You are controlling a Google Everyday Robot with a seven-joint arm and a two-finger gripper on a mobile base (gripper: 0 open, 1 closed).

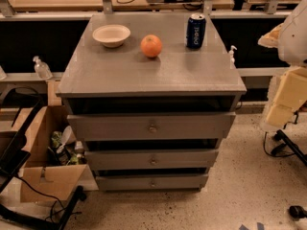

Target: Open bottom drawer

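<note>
Cardboard box (48,150) on floor at left. Grey table (144,73) w/ 3 drawers holds a bowl (111,35), orange (151,46) & blue can (195,30); bottom drawer (152,181), the smallest, sits lowest, near the floor. Gripper (280,111) hangs far right, well apart from it; can't tell its grip.

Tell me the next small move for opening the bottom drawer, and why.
Probably bring the gripper, at far right, down towards the small round metal knob on the narrow grey wooden bottom drawer: that drawer looks shut, lowest of three, and nothing touches it.
</note>
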